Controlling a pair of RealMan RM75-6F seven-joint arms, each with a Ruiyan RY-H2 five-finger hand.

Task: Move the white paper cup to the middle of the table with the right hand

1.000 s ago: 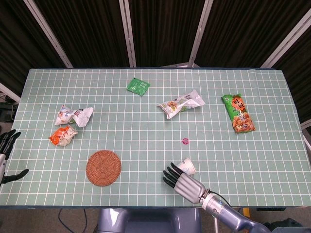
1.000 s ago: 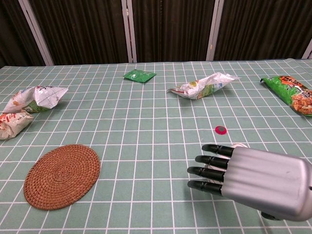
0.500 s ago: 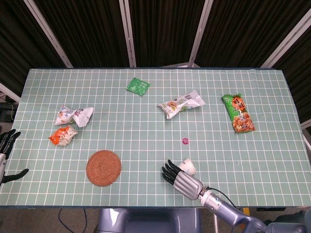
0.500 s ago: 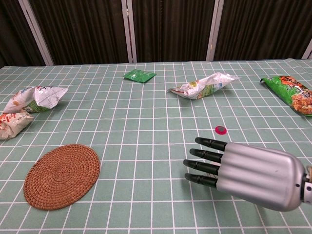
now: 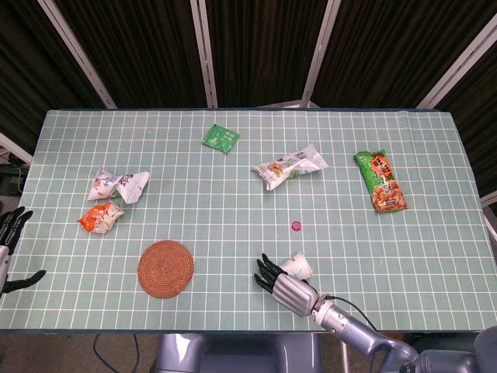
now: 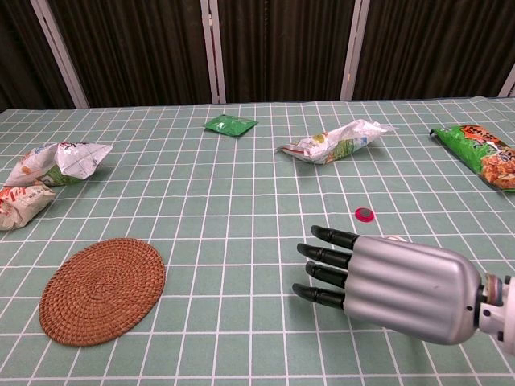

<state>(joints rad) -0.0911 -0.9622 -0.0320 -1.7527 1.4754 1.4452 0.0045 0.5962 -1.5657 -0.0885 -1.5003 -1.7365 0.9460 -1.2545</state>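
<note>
Head view: the right robot hand (image 5: 285, 287), fingers spread and holding nothing, has shifted leftward along the counter's (image 5: 233, 186) near edge. The white paper cup (image 5: 298, 266) lies tipped just beside its far side, not yet grasped.

Chest view: the right robot hand (image 6: 386, 276) now hides nearly all of the cup. Contact cannot be confirmed.
</note>
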